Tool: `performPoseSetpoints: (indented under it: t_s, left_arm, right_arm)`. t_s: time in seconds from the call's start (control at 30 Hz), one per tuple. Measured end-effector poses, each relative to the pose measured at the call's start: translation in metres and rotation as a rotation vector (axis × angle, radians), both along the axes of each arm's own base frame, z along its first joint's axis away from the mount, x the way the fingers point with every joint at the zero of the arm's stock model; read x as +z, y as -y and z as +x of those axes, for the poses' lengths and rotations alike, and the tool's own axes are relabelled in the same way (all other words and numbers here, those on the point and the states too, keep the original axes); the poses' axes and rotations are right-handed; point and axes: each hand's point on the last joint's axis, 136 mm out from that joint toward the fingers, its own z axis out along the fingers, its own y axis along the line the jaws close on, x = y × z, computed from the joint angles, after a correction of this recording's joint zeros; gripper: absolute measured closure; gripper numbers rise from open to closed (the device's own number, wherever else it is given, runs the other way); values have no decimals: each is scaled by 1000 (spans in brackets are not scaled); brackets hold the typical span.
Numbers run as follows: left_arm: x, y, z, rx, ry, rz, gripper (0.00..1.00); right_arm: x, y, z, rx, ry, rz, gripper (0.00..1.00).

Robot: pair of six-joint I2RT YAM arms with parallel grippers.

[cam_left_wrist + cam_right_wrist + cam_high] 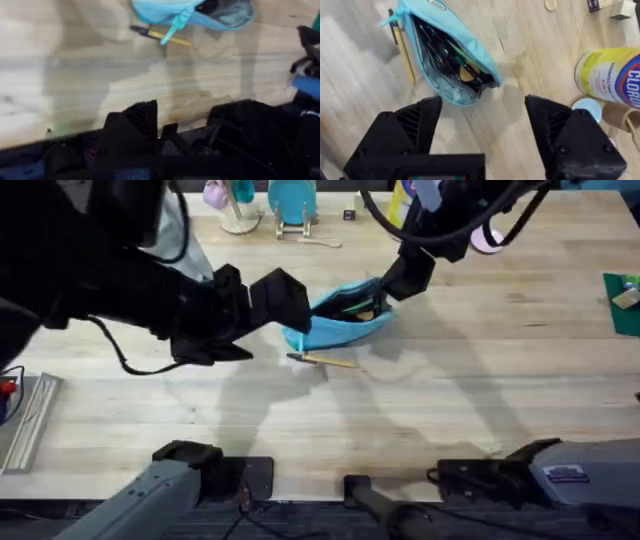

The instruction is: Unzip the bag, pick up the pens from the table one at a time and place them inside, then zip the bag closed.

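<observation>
1. Light teal-blue soft fabric pouch [345, 320] lying open near the middle of the light-wood plank desk [480, 380], zipper parted along its length – dark slim items and a yellow tip visible inside from the right wrist view.
2. Slim yellow pen with a black end [322, 361] flat on the desk, just beside the pouch's long edge on the side nearer the arm bases, outside the opening.
3. Teal pull cord [174, 29] trailing from one end of the pouch, crossing over the yellow pen.
4. Left hand [285, 302] just beside the pouch's left end, raised above the desk – fingers apart, gripping nothing.
5. Right hand [482, 117] hovering over the pouch's far right end, black fingers [417, 122] spread wide, empty.
6. White and yellow wipes canister [610, 75] standing farther back on the desk, well apart from the pouch.
</observation>
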Motion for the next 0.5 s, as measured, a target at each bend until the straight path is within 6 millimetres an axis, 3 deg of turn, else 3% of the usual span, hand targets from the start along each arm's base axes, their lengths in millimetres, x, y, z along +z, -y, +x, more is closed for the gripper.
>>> performPoseSetpoints:
  t_s: [0.3, 0.5]
  left_arm:
    - [-8, 13, -9, 122, -87, 71, 6]
    - [-7, 14, -5, 160, -84, 73, 6]
  right_arm:
    - [3, 20, 10, -96, -1, 12, 3]
    - [24, 37, 10, -149, 35, 74, 3]
